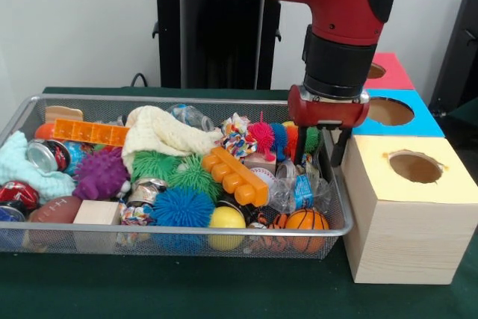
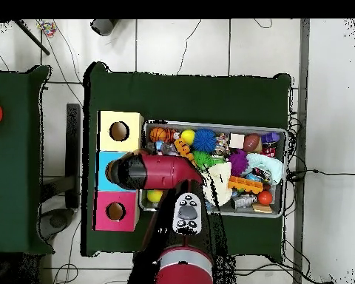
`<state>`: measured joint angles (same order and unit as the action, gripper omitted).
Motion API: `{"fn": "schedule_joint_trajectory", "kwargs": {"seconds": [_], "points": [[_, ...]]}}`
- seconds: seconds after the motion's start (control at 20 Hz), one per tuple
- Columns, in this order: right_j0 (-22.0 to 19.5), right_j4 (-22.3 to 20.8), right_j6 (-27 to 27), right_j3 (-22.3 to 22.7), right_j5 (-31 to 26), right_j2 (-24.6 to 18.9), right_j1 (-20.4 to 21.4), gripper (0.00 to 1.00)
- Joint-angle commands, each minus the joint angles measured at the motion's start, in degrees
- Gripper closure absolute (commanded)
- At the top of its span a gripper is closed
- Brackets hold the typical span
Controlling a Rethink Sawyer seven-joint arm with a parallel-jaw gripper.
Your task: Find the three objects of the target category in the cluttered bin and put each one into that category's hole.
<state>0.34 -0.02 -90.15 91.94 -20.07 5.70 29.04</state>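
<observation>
Bin point(image 1: 30, 113) cluttered w/ toys | jaws point(image 1: 320, 149) at bin's edge beside yellow-topped box point(image 1: 418, 214), spread/pressed: can't tell | no legible labels

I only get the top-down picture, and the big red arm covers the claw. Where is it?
Observer: The gripper hangs at the end of the wire bin beside the yellow-topped box.
Operator: Is it holding a toy?
Observer: No, it looks empty. Its fingers are spread open and I see nothing clamped between them.
Operator: What's below it?
Observer: A crinkly clear wrapper, with a small basketball just in front of it.
</observation>
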Motion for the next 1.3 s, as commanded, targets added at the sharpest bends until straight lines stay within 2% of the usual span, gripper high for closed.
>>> {"fn": "schedule_joint_trajectory", "kwargs": {"seconds": [0.05,0.4,0.7,0.85,1.05,1.2,1.3], "points": [[-3.4,2.1,-7.4,-5.4,-4.5,-4.0,-3.5,0.0],[-5.9,0.5,-5.6,-5.0,-2.7,-5.2,-3.9,0.0],[-8.1,0.1,-3.8,-6.3,-4.4,-6.7,-3.9,0.0],[-7.7,-0.5,-5.0,-5.5,-2.1,-6.1,-4.1,0.0],[-4.3,0.2,-9.7,-4.7,0.0,-2.8,-4.5,0.0],[-1.2,5.0,-17.4,-1.9,-0.7,-0.9,-3.7,0.0],[2.2,7.9,-22.5,-2.5,-0.5,2.1,-4.3,0.0]]}}
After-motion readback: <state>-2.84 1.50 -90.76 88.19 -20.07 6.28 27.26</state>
